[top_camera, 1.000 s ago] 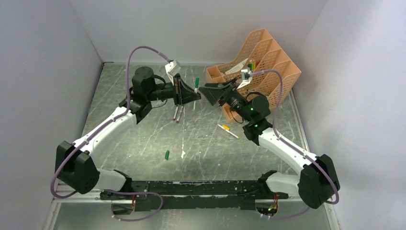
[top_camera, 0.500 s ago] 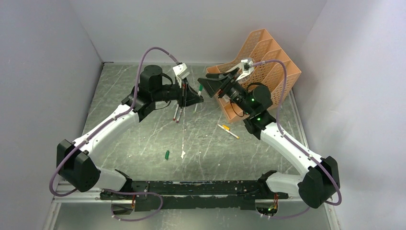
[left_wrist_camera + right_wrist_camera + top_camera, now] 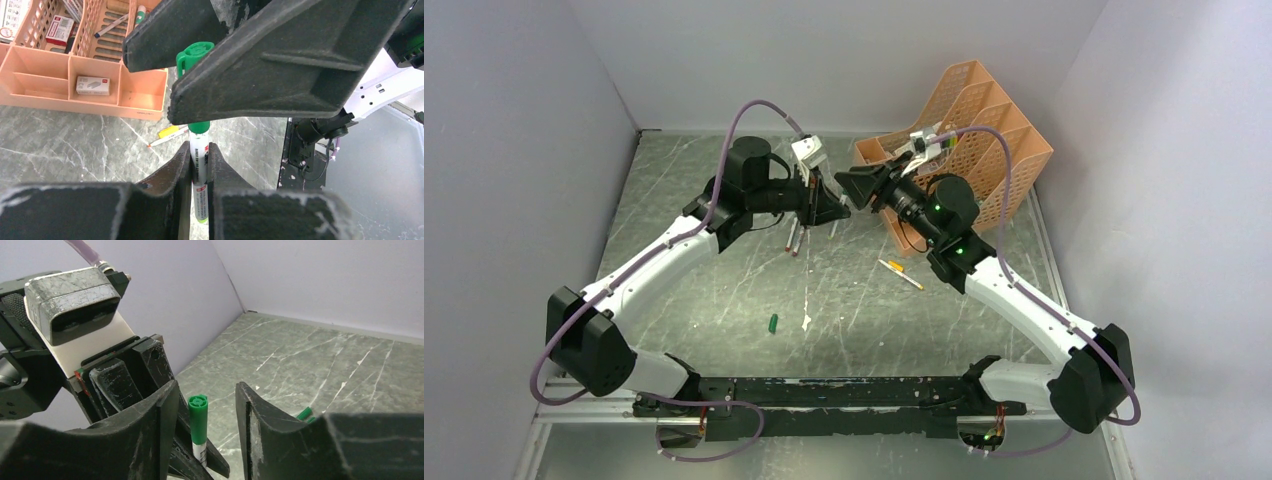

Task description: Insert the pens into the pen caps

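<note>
My left gripper [image 3: 199, 150] is shut on the white barrel of a pen [image 3: 199, 172] that carries a green pen cap [image 3: 194, 54] on its far end. My right gripper [image 3: 207, 388] is open, and its fingers [image 3: 280, 65] stand on either side of that pen cap [image 3: 198, 416] with a gap showing on each side. From above, the two grippers meet nose to nose at the back of the table, left gripper [image 3: 829, 205] and right gripper [image 3: 848, 186]. A loose green cap [image 3: 773, 323] lies mid-table. Two pens [image 3: 794, 237] lie below the left gripper, and another pen [image 3: 900, 273] lies to the right.
An orange mesh organiser [image 3: 969, 115] holding markers and small boxes stands at the back right, just behind the right arm. A tiny white scrap [image 3: 806, 322] lies beside the loose cap. The same green cap lies on the table in the right wrist view. Walls close in on three sides.
The left gripper has held the capped pen nearly in place. The right gripper lifted off, came back and now straddles the cap with its jaws narrower.
</note>
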`<state>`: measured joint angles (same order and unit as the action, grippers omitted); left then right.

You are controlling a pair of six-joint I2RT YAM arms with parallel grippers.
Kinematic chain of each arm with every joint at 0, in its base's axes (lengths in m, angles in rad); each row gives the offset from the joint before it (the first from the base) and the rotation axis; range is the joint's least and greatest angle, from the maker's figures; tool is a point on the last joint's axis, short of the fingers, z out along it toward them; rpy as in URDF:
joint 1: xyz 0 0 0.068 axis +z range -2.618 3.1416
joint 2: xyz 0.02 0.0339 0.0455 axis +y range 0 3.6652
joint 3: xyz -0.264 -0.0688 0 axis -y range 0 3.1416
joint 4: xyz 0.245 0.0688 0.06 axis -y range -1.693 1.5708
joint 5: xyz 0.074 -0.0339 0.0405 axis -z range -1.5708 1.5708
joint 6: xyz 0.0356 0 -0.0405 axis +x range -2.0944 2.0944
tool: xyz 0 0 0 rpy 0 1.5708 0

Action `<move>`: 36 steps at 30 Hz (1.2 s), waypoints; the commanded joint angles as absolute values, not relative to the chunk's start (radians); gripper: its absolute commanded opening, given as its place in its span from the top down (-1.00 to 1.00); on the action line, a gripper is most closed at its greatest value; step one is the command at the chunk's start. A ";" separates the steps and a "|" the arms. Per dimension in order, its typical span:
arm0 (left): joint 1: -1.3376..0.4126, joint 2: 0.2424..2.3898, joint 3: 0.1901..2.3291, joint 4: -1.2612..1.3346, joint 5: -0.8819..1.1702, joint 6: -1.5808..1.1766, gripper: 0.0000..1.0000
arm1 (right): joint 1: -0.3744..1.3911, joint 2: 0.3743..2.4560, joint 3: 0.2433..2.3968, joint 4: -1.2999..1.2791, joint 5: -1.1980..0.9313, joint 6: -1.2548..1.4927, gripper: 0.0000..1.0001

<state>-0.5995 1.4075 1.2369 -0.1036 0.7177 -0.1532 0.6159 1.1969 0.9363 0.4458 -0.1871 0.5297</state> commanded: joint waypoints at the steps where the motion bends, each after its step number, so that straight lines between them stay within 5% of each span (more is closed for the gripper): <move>1: -0.609 1.411 1.278 -0.115 0.706 -0.138 0.86 | 0.621 1.204 0.958 0.447 -0.168 0.512 0.30; 4: -0.611 1.417 1.285 -0.124 0.703 -0.140 0.86 | 0.621 1.205 0.952 0.451 -0.167 0.518 0.83; 6: -0.610 1.422 1.292 -0.127 0.699 -0.150 0.87 | 0.622 1.206 0.950 0.446 -0.168 0.515 1.00; 36: -0.611 1.492 1.497 -0.092 0.666 -0.195 0.86 | 0.737 1.203 0.737 0.242 -0.151 0.510 1.00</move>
<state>-0.6144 1.5185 1.3808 -0.3424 0.7006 -0.1699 0.6701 1.1732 0.8379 0.4492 -0.0471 0.5098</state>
